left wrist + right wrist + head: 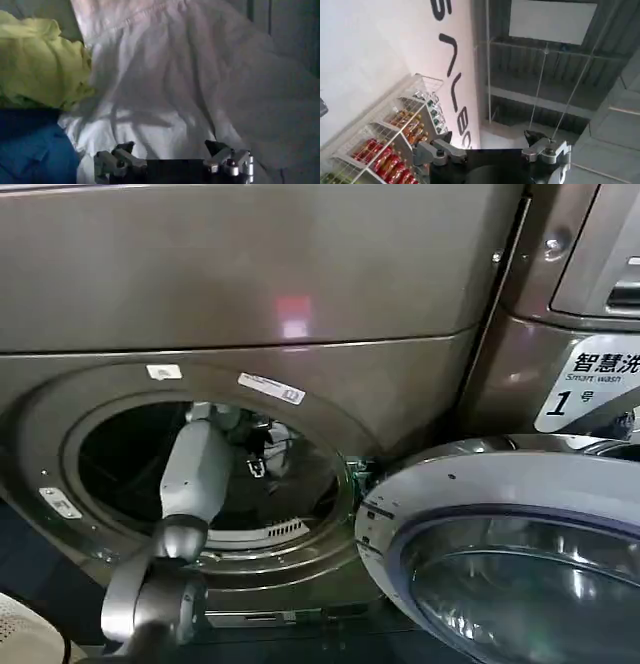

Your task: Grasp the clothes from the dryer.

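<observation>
The dryer (250,284) is a big bronze-brown machine, and its round porthole (215,474) stands open. Its door (500,554) is swung out to the right side, with a glass window in a grey ring. Just beside the dryer, on the right, stands a second machine (580,304) with a white label "Smart wash" and the number 1.

The left arm (195,474) reaches up from below and goes through the porthole into the dark drum. The left gripper (172,156) is inside, and its jaws are spread apart with nothing between them — they hover just in front of the clothes (190,90).

The clothes lie inside the drum as a soft heap. The white piece is the biggest, with many folds. Beside it lies a yellow-green piece (40,65), and a blue piece (30,150) touches both.

The right gripper (492,150) points up toward a ceiling (545,75), well apart from the dryer; its jaws are also spread and hold nothing. Near it shows a wire rack (395,145) with red bottles.
</observation>
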You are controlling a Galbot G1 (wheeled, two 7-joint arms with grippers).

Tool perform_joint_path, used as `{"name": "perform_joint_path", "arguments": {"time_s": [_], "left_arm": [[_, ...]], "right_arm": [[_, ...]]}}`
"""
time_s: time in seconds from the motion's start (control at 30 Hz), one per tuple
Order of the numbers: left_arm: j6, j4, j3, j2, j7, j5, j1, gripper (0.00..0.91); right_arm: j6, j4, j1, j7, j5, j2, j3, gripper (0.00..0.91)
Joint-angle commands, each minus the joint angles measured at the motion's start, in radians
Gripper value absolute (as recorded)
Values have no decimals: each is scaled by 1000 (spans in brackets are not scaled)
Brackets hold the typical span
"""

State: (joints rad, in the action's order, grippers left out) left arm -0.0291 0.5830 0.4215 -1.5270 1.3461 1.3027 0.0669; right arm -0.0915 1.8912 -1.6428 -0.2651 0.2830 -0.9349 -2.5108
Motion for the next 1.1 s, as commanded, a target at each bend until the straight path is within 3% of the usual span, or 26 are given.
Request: {"name": "perform_joint_path", "arguments": {"time_s": [0.03,0.87,0.93,0.97,1.1], "left_arm": [[8,-98,-33,14,-6,-41,-36,907],[37,-207,-186,53,-38,-244,-82,907],[41,-210,-187,54,-37,-243,-84,842],[42,-211,-187,56,-36,-244,-85,648],[47,-215,-187,61,-30,-253,-92,466]], "right_arm": [[-2,9,3,-1,5,1,4,907],[-3,25,-10,-12,29,-1,-10,907],[-3,23,-10,-12,29,-1,-11,907],[-3,24,-11,-12,29,-1,-11,907],[-4,30,-7,-12,28,-1,-4,907]]}}
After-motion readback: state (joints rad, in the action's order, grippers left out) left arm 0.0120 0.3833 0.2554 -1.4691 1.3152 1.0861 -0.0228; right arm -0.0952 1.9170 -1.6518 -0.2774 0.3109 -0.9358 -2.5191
